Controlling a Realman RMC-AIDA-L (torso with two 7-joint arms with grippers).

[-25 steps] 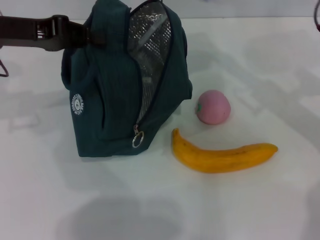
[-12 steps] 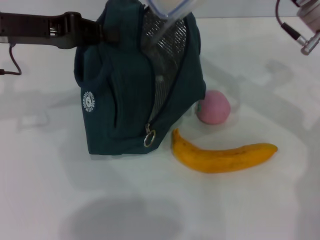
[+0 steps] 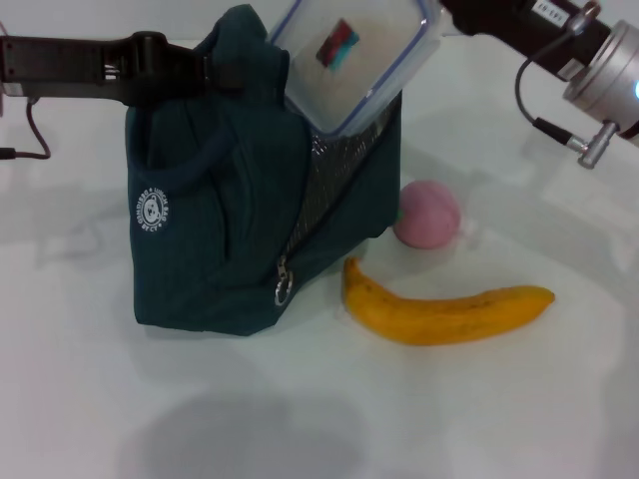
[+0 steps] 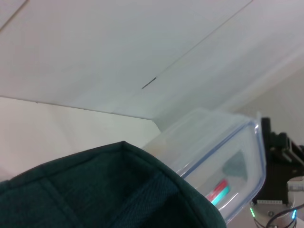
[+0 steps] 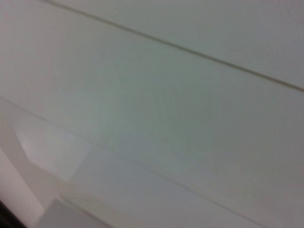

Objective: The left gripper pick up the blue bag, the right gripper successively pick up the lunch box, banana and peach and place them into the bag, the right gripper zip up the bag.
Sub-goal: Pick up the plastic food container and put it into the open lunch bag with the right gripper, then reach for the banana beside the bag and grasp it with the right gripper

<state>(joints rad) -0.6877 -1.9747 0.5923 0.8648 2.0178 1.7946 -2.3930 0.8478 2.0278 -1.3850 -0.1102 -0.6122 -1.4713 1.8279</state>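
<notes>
Bag first: the blue bag [image 3: 240, 190] stands upright on the white table [image 3: 319, 419] in the left-centre of the head frame, its mouth unzipped so the silver lining shows along the slanted opening, with the ring zip pull [image 3: 284, 291] hanging low on its front edge and the white round logo [image 3: 152, 212] on its left face. From the upper left the left gripper [image 3: 205, 72] reaches in level and is clamped on the bag's top where the handle sits; the fingertips themselves are buried in fabric.

Tilted at the top centre, the lunch box [image 3: 354, 60] has its lower end down in the bag's mouth, the red-and-teal label facing the camera. The right gripper [image 3: 447, 14] comes in from the upper right corner and meets the box at its far upper corner, apparently gripping it, though the fingers cannot be made out. The left wrist view shows the same box [image 4: 213, 166] poking out beyond the bag's dark rim [image 4: 95, 190].

To the bag's right lies the pink peach [image 3: 427, 214], close beside the fabric, and in front of it the banana [image 3: 444, 311] lies across the lower right, one end near the bag.
</notes>
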